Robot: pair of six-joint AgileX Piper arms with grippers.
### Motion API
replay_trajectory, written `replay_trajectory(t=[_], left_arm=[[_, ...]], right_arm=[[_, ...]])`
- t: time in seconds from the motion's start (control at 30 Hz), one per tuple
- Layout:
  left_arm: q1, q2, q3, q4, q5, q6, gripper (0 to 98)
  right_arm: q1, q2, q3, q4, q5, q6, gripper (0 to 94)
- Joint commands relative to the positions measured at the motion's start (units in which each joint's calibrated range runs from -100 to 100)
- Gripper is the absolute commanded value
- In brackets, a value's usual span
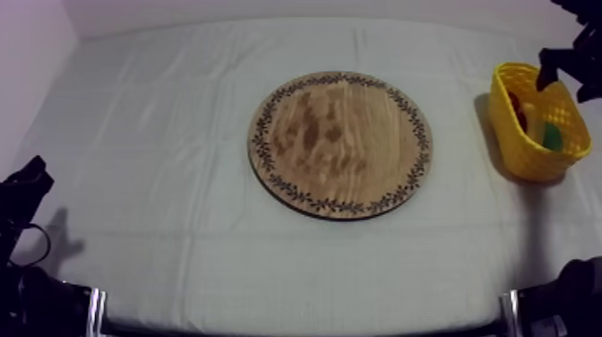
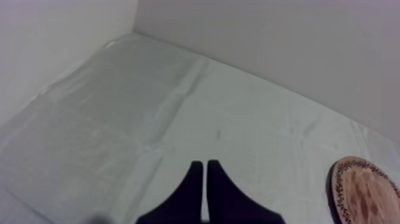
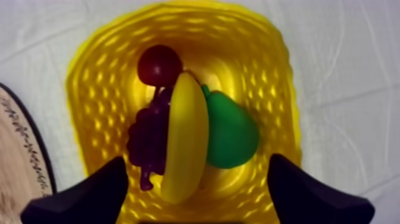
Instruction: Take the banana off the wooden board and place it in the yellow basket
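Four pieces in yellow basket [image 3: 101,65]: banana [image 3: 186,137] between grapes [image 3: 146,140] and pear [image 3: 232,134], small red fruit [image 3: 159,64] adjoining; right gripper [image 3: 197,165] above, spread wide, holding nothing; left gripper [image 2: 204,165] pressed together, holding nothing

Banana [image 3: 186,137] — lying inside yellow basket [image 3: 101,65].

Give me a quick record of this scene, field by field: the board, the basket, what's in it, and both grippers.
wooden board: middle of the table, no fruit on it
yellow basket: right side of the table
in it: banana between grapes and pear; small red fruit
right gripper: open, above the basket
left gripper: shut, empty, low at the left
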Motion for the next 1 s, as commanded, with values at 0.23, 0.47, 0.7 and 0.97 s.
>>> replay_trajectory(t=[0.23, 0.47, 0.7, 0.97], left_arm=[[-0.02, 0.02, 0.03, -0.01, -0.01, 0.0, 0.1], [-0.02, 0.02, 0.03, -0.01, -0.01, 0.0, 0.1], [-0.02, 0.02, 0.03, -0.01, -0.01, 0.0, 0.1], [-0.02, 0.02, 0.03, -0.01, -0.01, 0.0, 0.1]], right_arm=[[1.48, -13.16, 6.6, -2.76, -3.15, 3.5, 57.5], [1.34, -22.86, 16.51, -3.94, -6.51, 6.31, 48.6], [3.16, -33.76, 27.0, -7.52, -9.26, 11.92, 36.6], [5.27, -45.54, 38.97, -9.7, -10.72, 17.57, 25.7]])
